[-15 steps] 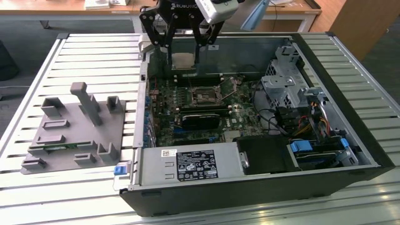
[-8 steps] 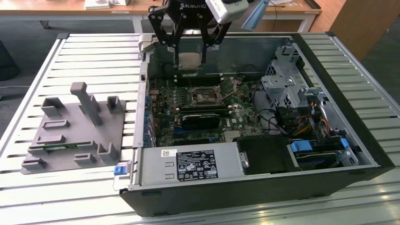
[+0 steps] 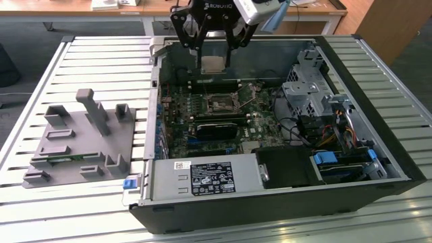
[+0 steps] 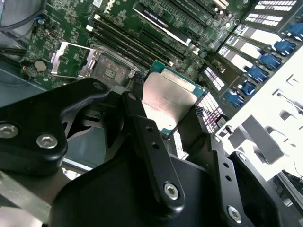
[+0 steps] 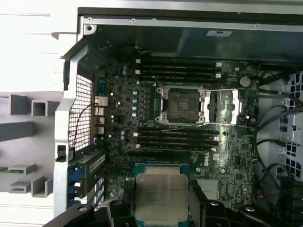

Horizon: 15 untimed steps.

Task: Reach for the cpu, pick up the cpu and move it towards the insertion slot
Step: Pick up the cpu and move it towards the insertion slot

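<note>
Pale slatted metal table (image 3: 88,61), ribbed lengthwise, with dark gaps between the slats. Open black computer case (image 3: 284,212) laid flat on it toward the exterior view's right, side panel off, motherboard facing up. Grey plastic fixture (image 3: 78,144) set directly on the slats toward the exterior view's left, just beside the case, with upright blocks and posts rising from its base. Thin green circuit strip (image 3: 64,159) lodged in one of its low holders. Bare slats around both.
</note>
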Available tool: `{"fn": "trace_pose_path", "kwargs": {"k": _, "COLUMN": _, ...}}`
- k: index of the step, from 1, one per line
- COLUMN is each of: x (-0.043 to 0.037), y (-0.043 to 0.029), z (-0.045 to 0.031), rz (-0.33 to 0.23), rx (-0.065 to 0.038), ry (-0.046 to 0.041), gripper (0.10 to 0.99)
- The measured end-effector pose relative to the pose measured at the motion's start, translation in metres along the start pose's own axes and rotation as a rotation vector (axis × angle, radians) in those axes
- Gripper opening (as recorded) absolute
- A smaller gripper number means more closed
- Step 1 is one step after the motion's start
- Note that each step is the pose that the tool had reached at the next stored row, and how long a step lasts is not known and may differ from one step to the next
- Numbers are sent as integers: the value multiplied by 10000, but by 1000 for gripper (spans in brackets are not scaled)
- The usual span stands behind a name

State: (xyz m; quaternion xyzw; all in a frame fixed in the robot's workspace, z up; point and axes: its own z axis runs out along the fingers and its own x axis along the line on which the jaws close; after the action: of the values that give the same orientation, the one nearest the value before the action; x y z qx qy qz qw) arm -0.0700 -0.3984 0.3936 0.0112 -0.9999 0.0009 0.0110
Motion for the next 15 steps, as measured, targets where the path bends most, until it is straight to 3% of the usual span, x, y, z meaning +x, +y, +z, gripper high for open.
{"fn": "trace_pose_path", "kwargs": {"k": 9, "x": -129, "y": 143, "z": -2, "rz": -3, "rx": 0, "ry": 0, "gripper": 541}}
{"fn": "trace_pose_path", "kwargs": {"k": 15, "x": -181, "y": 284, "z": 4, "rz": -10, "rx": -1, "ry": 0, "gripper": 541}}
